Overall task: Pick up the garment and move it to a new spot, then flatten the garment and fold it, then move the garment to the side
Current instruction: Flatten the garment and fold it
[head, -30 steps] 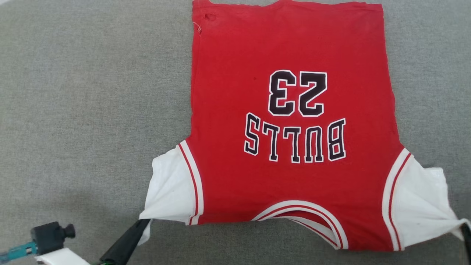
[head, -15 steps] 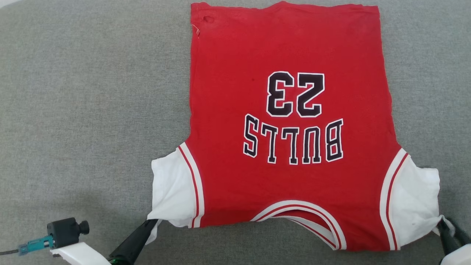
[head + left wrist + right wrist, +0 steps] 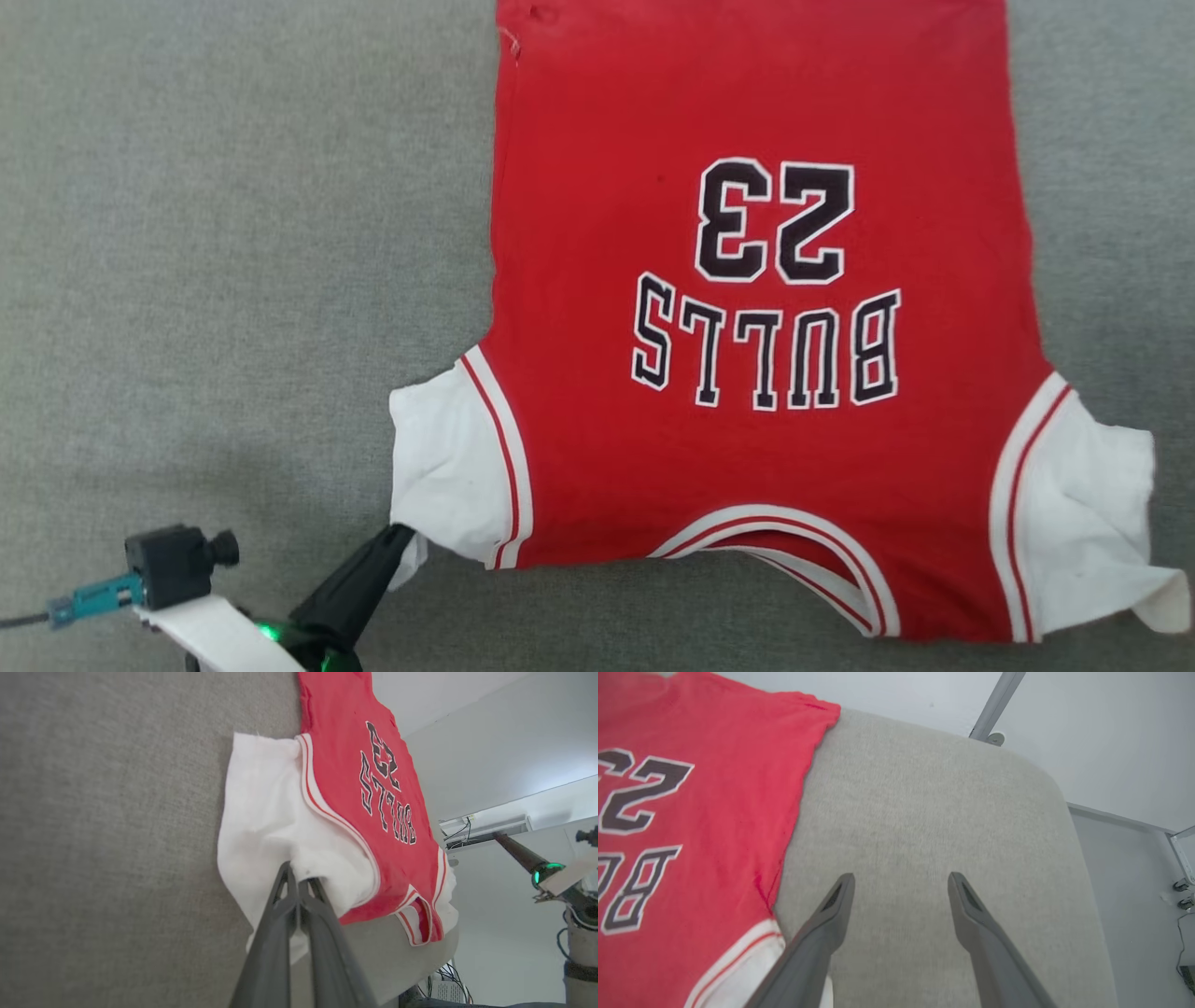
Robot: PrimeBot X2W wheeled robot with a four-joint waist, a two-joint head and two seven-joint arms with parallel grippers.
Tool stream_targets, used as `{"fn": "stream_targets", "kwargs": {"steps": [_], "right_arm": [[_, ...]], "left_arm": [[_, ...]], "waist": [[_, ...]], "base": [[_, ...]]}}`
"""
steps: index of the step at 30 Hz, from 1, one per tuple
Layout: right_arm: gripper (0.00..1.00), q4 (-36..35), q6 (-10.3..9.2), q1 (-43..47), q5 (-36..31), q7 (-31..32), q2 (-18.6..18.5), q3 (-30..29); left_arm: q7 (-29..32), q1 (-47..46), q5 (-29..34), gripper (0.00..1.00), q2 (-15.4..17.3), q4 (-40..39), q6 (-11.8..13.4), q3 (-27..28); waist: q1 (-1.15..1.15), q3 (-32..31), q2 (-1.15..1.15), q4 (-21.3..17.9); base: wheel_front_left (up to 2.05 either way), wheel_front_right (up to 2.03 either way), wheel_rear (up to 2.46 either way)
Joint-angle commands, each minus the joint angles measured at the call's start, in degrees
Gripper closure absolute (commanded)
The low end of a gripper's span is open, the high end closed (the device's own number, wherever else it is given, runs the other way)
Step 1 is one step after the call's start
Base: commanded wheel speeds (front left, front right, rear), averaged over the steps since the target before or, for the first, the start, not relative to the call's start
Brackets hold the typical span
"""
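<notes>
**Red "BULLS 23" jersey lies flat, one sleeve corner pinched**

At the lower left of the head view, the left gripper has its dark fingers pressed together on the bottom corner of a white sleeve. The left wrist view shows the same gripper with both fingers meeting on a fold of that white cloth. A small black wrist camera sits just left of it, above a green light.

In the right wrist view, the right gripper stands wide open with nothing between its fingers. It is over bare grey fabric, just beside the jersey's edge.

The garment is spread front-up on the grey cloth surface, filling the centre and right of the head view. Its striped collar is at the bottom of the frame, and its far end is cut off by the top edge. The other white sleeve lies crumpled at the lower right.

Higher up, black white-outlined letters read "BULLS", upside down in this view. Above them is a large "23", also upside down.
</notes>
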Motion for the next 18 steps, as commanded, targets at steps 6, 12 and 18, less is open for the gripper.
{"fn": "stream_targets", "kwargs": {"steps": [6,12,18], "right_arm": [[0.0,14.1,0.0,-25.0,0.3,12.6,-1.7,4.8],[0.0,27.2,-0.01,-44.5,-6.0,18.8,-0.1,8.9],[0.0,36.7,-0.01,-56.6,-13.5,22.9,1.8,8.8]], "left_arm": [[-0.8,-5.4,4.2,1.0,0.6,-1.5,0.1,-2.1],[-1.0,-10.2,5.9,1.0,0.6,-2.9,0.1,-4.4],[-1.0,-13.1,7.1,1.0,-0.9,-3.3,0.1,-4.2]], "waist": [[0.0,5.6,0.0,3.8],[0.0,11.3,0.0,7.8],[0.0,15.4,0.0,10.2]], "base": [[0.0,0.0,0.0],[0.0,0.0,0.0],[0.0,0.0,0.0]]}}
